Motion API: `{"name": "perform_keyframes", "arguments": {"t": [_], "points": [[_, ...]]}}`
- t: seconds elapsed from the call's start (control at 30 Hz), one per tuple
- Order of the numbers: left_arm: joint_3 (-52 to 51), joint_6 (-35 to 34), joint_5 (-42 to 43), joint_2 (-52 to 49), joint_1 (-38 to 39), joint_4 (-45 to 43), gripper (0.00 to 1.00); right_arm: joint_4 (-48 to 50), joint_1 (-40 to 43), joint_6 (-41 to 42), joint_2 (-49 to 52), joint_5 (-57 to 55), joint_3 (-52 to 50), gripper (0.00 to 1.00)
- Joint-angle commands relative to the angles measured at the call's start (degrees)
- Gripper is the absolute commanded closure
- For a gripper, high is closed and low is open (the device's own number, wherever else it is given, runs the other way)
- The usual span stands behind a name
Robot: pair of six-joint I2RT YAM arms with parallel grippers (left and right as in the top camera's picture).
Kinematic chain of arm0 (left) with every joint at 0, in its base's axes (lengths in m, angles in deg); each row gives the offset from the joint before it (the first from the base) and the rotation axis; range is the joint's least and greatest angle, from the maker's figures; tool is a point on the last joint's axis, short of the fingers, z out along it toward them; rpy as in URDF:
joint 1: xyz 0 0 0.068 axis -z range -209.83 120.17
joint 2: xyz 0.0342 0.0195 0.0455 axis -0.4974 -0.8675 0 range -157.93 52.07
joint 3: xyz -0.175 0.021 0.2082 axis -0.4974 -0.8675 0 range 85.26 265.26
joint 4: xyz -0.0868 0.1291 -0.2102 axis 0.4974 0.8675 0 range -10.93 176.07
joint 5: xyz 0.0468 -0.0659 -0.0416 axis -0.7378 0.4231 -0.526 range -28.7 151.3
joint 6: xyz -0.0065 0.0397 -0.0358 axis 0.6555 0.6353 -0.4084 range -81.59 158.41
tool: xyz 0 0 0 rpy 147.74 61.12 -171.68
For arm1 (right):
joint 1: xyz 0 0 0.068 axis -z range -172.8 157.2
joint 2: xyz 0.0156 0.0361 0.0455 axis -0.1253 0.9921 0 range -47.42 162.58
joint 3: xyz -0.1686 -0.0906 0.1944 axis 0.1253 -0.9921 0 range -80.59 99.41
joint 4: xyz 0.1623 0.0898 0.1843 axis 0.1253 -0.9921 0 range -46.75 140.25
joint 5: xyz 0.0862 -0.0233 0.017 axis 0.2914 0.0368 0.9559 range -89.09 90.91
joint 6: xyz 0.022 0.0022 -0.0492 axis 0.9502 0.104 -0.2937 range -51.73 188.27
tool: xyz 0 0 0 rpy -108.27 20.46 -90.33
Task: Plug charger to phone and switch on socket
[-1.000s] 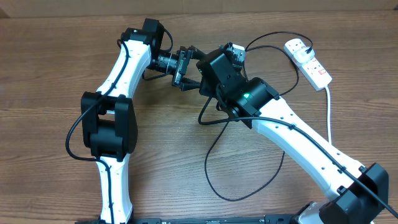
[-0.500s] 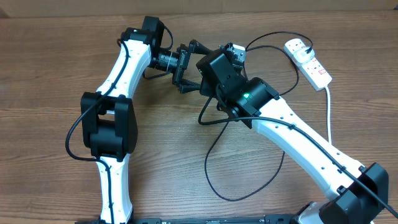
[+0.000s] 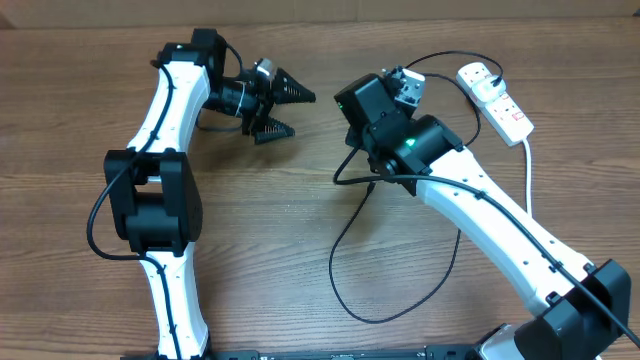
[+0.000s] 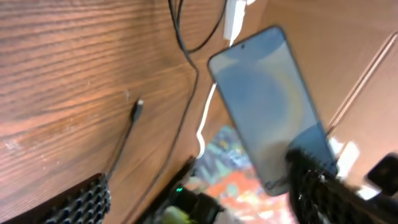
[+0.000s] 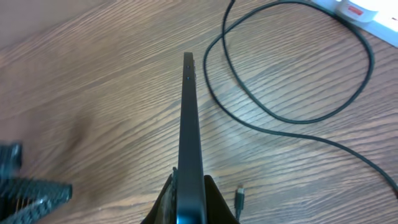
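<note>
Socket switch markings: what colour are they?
Red, on the white socket; clearest in the overhead view.

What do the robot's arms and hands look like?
The left arm and right arm are white tubes with chunky black joints and thin black cables along them. The right arm has a small green light. The left hand and right hand are black; the left hand's fingers are pointy and ribbed.

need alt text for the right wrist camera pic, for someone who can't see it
The right gripper holds a phone seen edge-on above a wooden table. A thin black cable loops across the table on the right, its small connector lying loose beside the gripper, unplugged. A white socket peeks in at the top right.
</note>
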Motion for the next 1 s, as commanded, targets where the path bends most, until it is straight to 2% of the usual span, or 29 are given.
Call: {"name": "perform_keyframes", "arguments": {"t": [0.0,0.1,0.2,0.27,0.47,0.6,0.7,0.83,0.9,0.97], "points": [[1.0,10.3,-6.7,7.8,0.0,2.7,0.08,1.0,1.4,0.7,-0.1,-0.1,0.5,0.96],[1.0,11.3,-17.0,15.5,0.8,4.5,0.04,1.5,2.6,3.5,-0.1,0.3,-1.0,0.96],[1.0,11.1,-23.3,21.6,1.6,6.5,0.02,1.9,3.3,3.5,0.0,2.0,-1.3,0.96],[1.0,11.1,-30.6,27.3,1.9,10.2,0.0,1.9,3.5,3.5,0.0,2.0,-1.3,0.96],[0.9,9.1,-37.8,37.0,1.9,18.6,0.0,1.9,3.5,3.5,0.0,3.0,-1.3,0.96],[-1.8,7.8,-40.8,43.3,1.9,20.7,0.0,2.0,3.5,3.5,0.0,3.6,-1.3,0.96],[-8.2,7.7,-41.3,49.8,1.9,19.8,0.0,2.1,3.5,3.5,0.0,3.9,-1.3,0.96],[-20.2,4.6,-46.6,58.4,1.9,16.0,0.0,2.2,3.5,3.5,0.0,4.2,-1.3,0.96],[-29.2,3.8,-46.1,64.0,1.9,11.6,0.0,2.3,3.5,3.5,0.0,4.3,-1.3,0.96],[-36.0,0.2,-46.4,67.4,1.9,6.5,0.0,3.2,3.5,3.5,0.0,5.6,-1.3,0.96]]}}
